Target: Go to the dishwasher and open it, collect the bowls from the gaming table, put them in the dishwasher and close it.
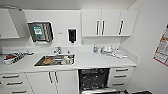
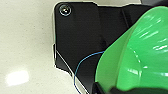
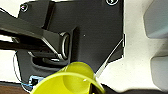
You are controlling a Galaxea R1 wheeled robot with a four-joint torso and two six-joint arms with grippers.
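The dishwasher (image 1: 93,78) stands open under the white counter, its dark interior with racks showing and its door (image 1: 100,91) folded down at the lower edge of the head view. A bright green bowl (image 2: 140,55) shows large in the left wrist view, and my left gripper (image 2: 105,90) is shut on its rim over a pale floor. A yellow-green bowl (image 3: 72,80) sits in my right gripper (image 3: 96,89), a dark finger (image 3: 93,88) lying over its rim. The gaming table is out of view.
A steel sink (image 1: 55,60) with dishes in it is set in the counter (image 1: 100,60), left of the dishwasher. White drawers (image 1: 121,76) flank the dishwasher on the right, cabinet doors (image 1: 53,81) on the left. A wall with a poster (image 1: 162,50) closes the right side.
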